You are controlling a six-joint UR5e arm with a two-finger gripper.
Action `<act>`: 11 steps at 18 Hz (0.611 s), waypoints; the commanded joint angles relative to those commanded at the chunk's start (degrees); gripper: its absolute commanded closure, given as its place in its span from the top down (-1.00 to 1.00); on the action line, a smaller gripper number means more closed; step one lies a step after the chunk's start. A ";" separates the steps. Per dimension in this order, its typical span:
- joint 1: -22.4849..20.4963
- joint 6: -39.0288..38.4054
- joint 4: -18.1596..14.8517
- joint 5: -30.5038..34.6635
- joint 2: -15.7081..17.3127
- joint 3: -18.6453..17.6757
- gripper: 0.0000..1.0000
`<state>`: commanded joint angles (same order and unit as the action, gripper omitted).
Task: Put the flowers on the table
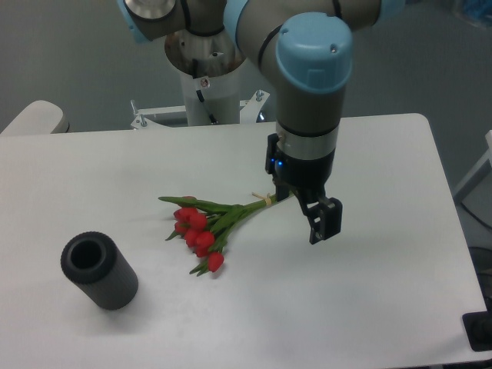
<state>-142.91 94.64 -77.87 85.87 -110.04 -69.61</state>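
The bunch of red tulip buds with green leaves and long green stems tied by a pale band (211, 227) lies flat near the middle of the frame on the white matte worktop (369, 307), buds toward the lower left, stem ends under the black two-finger hand (314, 207). Its fingers are apart, not clamped on the stems. A dark grey ribbed cylinder (100, 271) sits at lower left, well apart, probably their former holder.

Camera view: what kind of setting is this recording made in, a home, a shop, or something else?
Most likely a robotics lab or test cell. A bare white table carries only the flowers and a dark ribbed cylinder; the arm's base is bolted behind it, against a plain grey floor, with nothing domestic in view.
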 joint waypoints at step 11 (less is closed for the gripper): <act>-0.71 1.86 0.26 -0.79 -1.23 1.05 0.97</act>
<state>-143.61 96.50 -77.61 85.08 -111.27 -68.55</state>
